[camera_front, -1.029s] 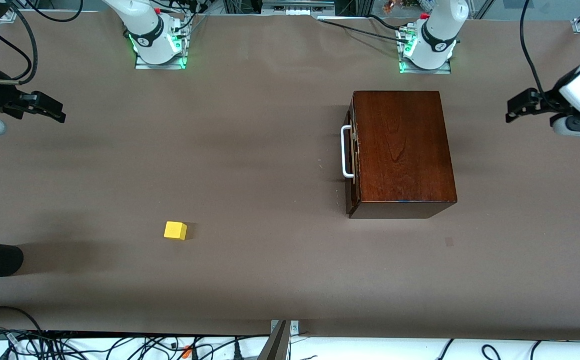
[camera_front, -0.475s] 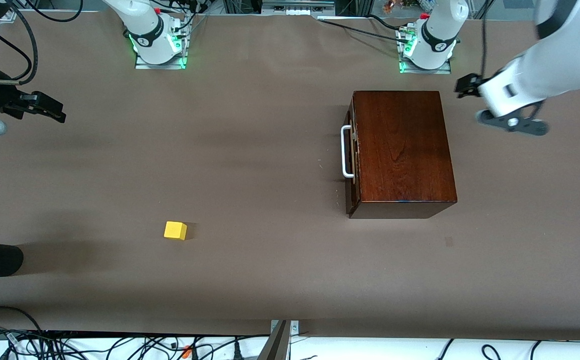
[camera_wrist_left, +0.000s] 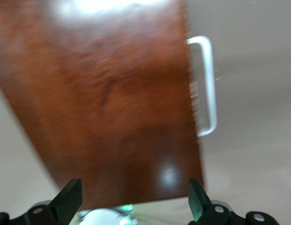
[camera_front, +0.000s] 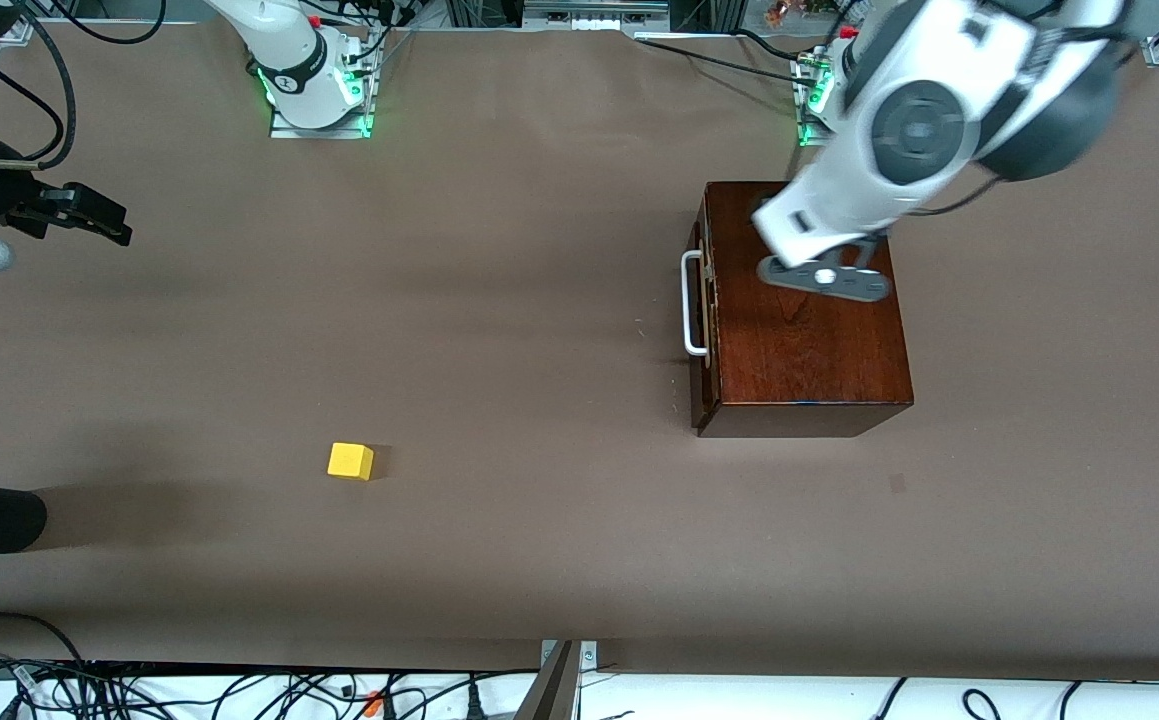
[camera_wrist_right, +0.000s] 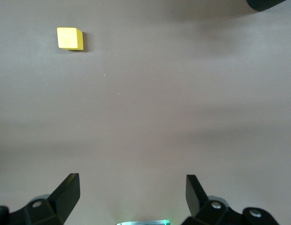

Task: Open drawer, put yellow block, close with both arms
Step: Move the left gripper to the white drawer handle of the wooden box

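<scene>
The drawer (camera_front: pixel 705 300) is shut; your left gripper (camera_wrist_left: pixel 134 199) hovers open over its box (camera_front: pixel 799 330); right gripper (camera_front: pixel 104 225) waits open, well apart from the yellow block (camera_front: pixel 350 461).

White arms (camera_front: pixel 869 170) – grey joints, blk cables

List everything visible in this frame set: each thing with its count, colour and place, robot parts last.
wooden box: one, dark mahogany, on the table toward the left arm's end.
drawer: one, dark front, shut in the box, facing the right arm's end.
handle: one, white, on the drawer front.
yellow block: one, yellow, on the table toward the right arm's end, nearer the front camera than the box.
table: one, brown surface.
left gripper: one, black, over the box top, jaws open.
right gripper: one, black, over the table's right-arm end, waiting, jaws open.
</scene>
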